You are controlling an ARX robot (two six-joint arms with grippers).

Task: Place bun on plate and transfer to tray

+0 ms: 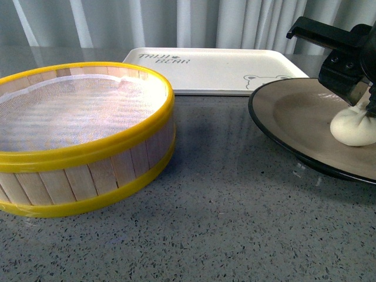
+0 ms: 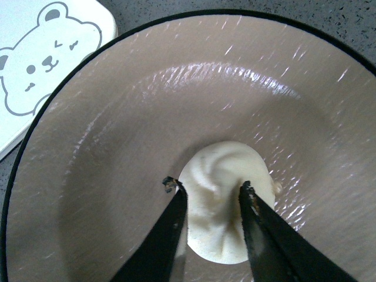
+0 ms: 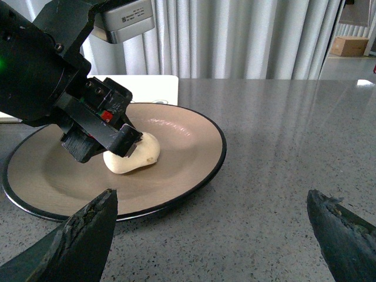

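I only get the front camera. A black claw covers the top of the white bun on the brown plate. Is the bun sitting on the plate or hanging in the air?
Observer: Sitting. The right wrist camera shows the bun resting on the plate, with no gap showing under it.
Visitor: How is the claw holding it?
Observer: The left wrist camera shows the left gripper closed on it, one finger on each side of the twisted top.
Visitor: Is there a second claw?
Observer: Yes. The right gripper is wide open and empty, pointing at the plate.
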